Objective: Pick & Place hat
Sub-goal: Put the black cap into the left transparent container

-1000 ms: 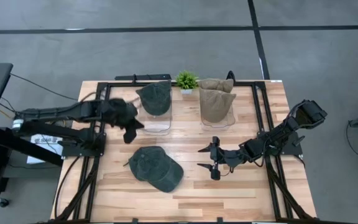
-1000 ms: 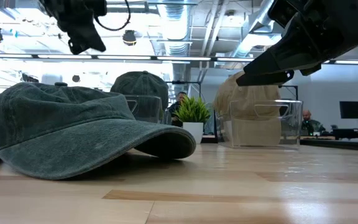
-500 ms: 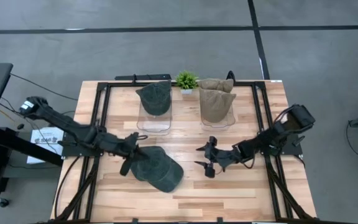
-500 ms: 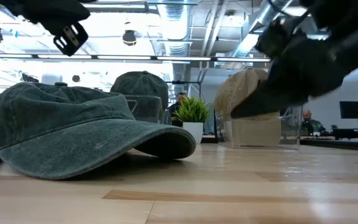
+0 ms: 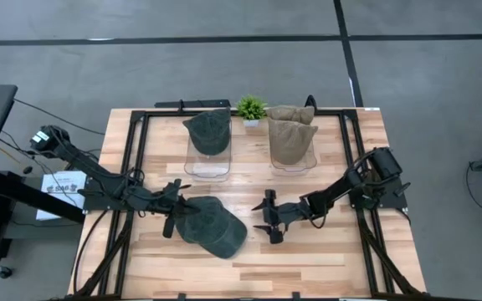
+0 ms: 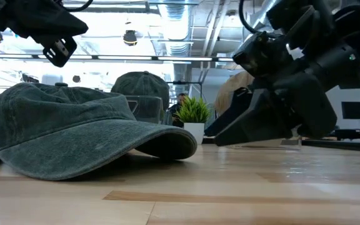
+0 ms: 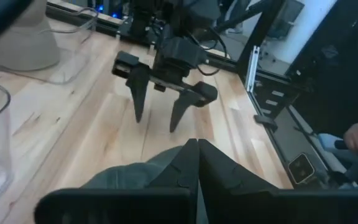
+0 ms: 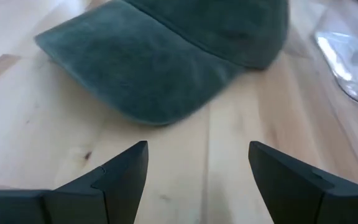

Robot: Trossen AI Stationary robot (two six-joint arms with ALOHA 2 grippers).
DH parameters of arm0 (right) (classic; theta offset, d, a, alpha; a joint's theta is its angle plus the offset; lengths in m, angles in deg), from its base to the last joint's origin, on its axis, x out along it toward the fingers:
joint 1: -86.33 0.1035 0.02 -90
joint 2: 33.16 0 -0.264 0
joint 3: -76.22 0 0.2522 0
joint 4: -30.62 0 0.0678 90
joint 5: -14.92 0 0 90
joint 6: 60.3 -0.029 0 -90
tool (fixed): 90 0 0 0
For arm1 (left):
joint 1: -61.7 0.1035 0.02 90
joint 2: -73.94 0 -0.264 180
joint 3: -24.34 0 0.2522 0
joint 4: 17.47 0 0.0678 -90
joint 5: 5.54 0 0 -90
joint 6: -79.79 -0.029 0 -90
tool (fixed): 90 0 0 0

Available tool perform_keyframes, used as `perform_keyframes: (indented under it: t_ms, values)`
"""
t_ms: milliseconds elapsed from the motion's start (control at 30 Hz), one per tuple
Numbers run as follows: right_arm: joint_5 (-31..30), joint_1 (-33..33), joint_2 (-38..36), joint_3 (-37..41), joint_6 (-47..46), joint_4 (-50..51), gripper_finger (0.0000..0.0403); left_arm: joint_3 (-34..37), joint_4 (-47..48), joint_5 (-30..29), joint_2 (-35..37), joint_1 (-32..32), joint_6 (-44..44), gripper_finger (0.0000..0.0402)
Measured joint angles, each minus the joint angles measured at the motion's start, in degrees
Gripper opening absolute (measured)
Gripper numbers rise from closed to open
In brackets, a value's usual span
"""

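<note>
A dark green cap point(image 5: 212, 226) lies on the table, resting on its brim and crown edge. It fills the left of the low view point(image 6: 61, 137), and its brim faces the right wrist camera point(image 8: 166, 56). My left gripper point(image 5: 181, 211) is shut. It hovers just above the cap's left side point(image 7: 135, 177), and the low view shows it point(image 6: 60, 53) clear of the crown. My right gripper point(image 5: 262, 217) is open and low over the table. It sits right of the cap and points at the brim, with a stretch of bare wood between point(image 8: 197, 162).
Two clear bins stand at the far side: the left bin point(image 5: 209, 163) holds a green cap, the right bin point(image 5: 295, 163) holds tan caps. A small potted plant point(image 5: 251, 107) stands between them. Black frame rails run along the table's left and right sides. Bare wood lies near the front edge.
My left gripper swung from beside the left bin toward the near edge and came down to the green cap's left side, then held there. My right gripper slid toward the table's left, closer to the cap's brim, and dropped lower. The cap stayed in place.
</note>
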Motion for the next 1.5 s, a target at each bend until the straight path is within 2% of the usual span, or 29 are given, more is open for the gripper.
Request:
perform_keyframes:
  t_ms: [167,333,533,700,1000,1100,1300,1500]
  values:
    - [4.54,0.02,0.99,-1.59,1.79,-0.51,0.027,0.04,-1.55,-3.78,-0.01,0.09,0.0,0.0006]
    - [4.46,1.05,0.97,-1.77,1.97,-0.87,0.027,0.04,-1.97,-6.97,-1.2,0.09,1.3,0.0006]
    - [0.8,1.55,0.95,-1.74,-0.88,1.61,0.027,0.02,-6.41,-7.4,-7.82,0.09,5.69,0.0006]
    - [-0.55,5.37,0.93,-1.74,-2.49,1.72,0.027,0.02,-12.76,-7.29,-14.55,0.06,10.72,0.0006]
    - [-12.31,11.94,0.9,-1.74,-2.14,1.72,0.027,0.02,-26.62,-6.99,-23.36,-3.57,12.42,0.0006]
    - [-13.53,12.52,0.9,-1.74,-2.83,1.72,0.027,0.02,-30.62,-8.03,-25.41,-5.32,12.15,0.0006]
    - [-13.73,12.48,1.86,-3.42,-4.97,1.62,0.027,0.0,-37.33,-13.79,-29.99,-8.81,11.9,0.0006]
    - [-15.3,12.42,7.47,-8.21,-5.11,1.67,0.027,-2.44,-39.51,-13.96,-33.11,-9.94,11.79,0.0006]
